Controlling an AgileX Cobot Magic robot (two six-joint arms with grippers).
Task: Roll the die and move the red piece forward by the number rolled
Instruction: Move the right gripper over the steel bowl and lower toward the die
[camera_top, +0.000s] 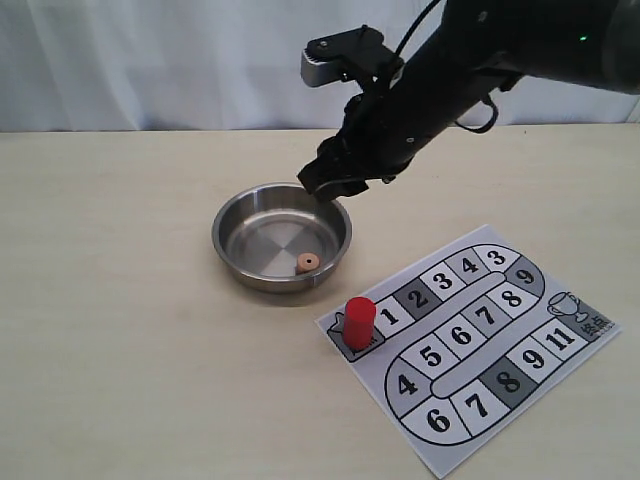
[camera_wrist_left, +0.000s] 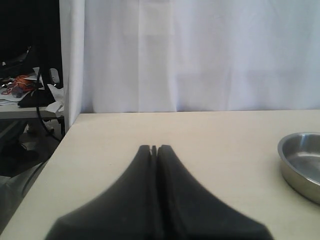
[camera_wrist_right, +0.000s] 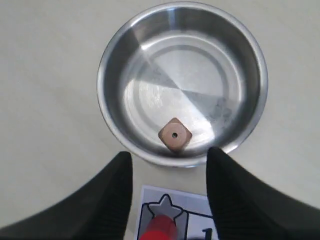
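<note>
The die (camera_wrist_right: 175, 134) lies on the bowl (camera_top: 228, 222) floor, close against the wall nearest the board (camera_top: 497, 385). That wall crowds it on one side, but the rest of the floor is bare and open from above. The right gripper (camera_top: 330, 188), jaws spread, hangs over the bowl's far rim. The red piece (camera_top: 359, 322) stands near the bowl, a narrow strip of tabletop (camera_top: 110, 330) between them. The numbered squares are bare.
</note>
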